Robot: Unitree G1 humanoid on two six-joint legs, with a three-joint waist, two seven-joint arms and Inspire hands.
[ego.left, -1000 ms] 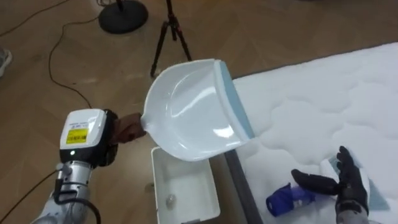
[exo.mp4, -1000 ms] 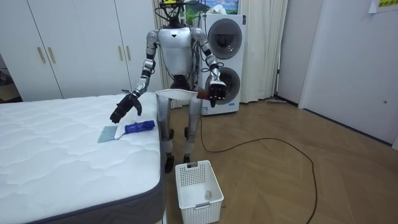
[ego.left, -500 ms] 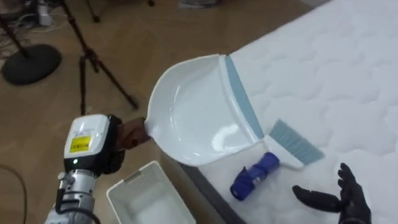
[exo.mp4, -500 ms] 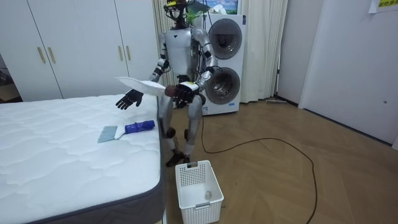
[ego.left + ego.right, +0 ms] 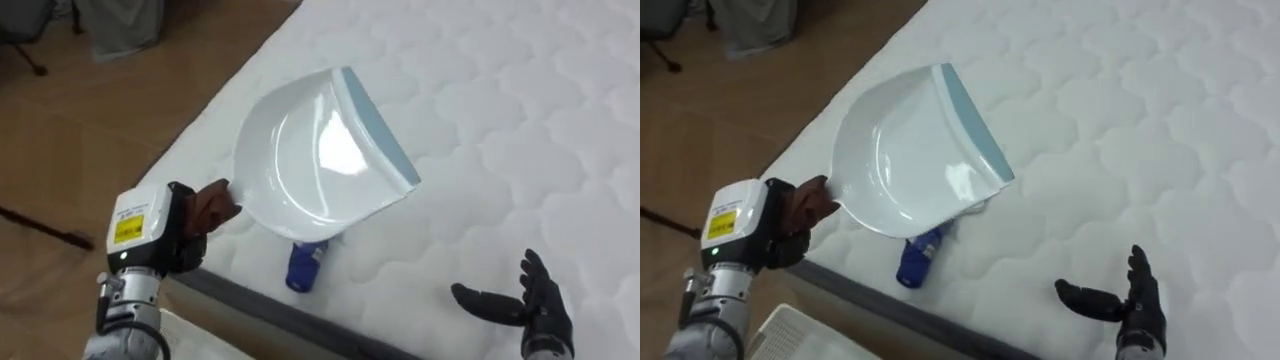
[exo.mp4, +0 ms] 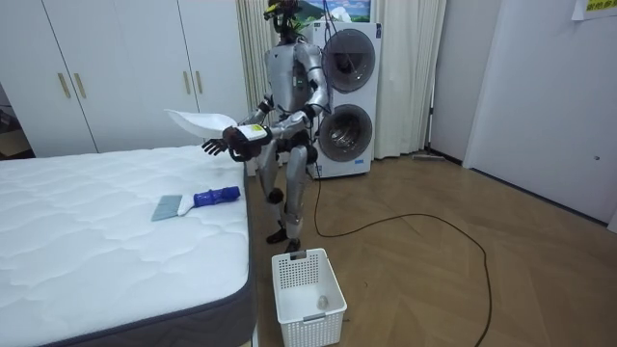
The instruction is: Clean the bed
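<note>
Left hand [image 5: 200, 212] has its fingers wrapped round the dustpan [image 5: 310, 160] handle, over the bed [image 5: 520, 120] edge. Brush [image 5: 305, 265] lies on the bed near that edge. Right hand [image 5: 535, 305] hangs over the bed, fingers spread, holding nothing.

The left hand [image 5: 200, 212] is held forward at the lower left, fingers curled round the handle of a white plastic dustpan [image 5: 310, 160]. The right hand [image 5: 528, 305] is held out low, fingers straight and spread.
</note>
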